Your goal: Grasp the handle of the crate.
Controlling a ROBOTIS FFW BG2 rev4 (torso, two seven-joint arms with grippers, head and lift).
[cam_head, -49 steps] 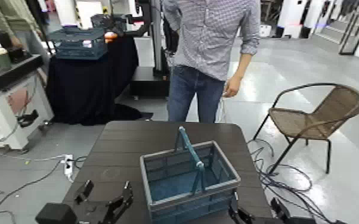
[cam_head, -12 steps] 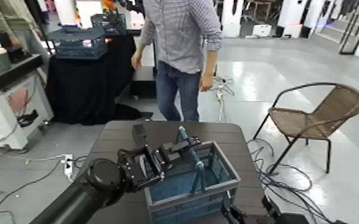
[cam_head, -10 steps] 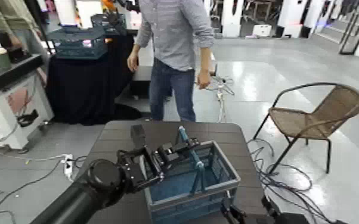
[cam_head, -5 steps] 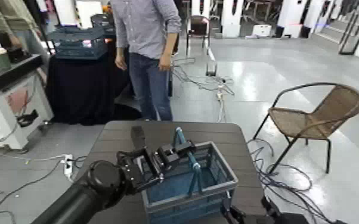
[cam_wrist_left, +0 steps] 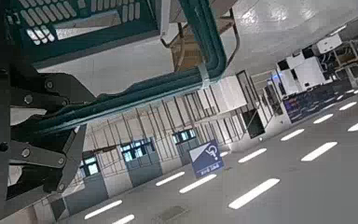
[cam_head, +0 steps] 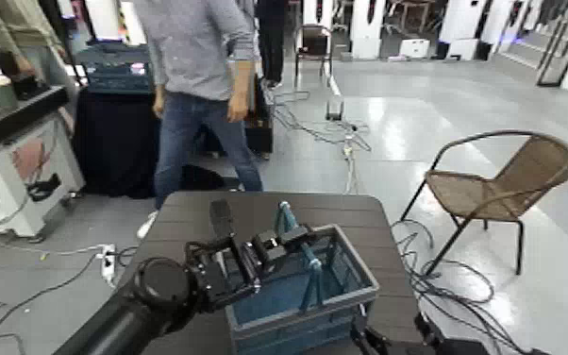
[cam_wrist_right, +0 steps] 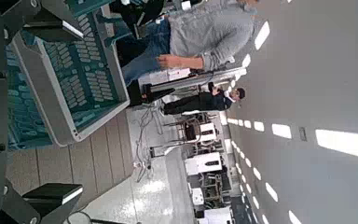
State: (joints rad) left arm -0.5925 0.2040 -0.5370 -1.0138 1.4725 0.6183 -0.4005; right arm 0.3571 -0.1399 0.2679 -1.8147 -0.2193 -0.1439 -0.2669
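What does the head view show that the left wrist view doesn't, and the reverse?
Head view only: the whole crate on the table, the left gripper at the top of the handle, a person walking behind, a chair, and the right gripper low by the crate's near corner. Left wrist view only: the handle bar lying close along the fingers. Both show the handle and crate.

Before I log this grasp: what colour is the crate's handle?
Teal-blue; the handle shows best in the left wrist view, with the left claw on it.
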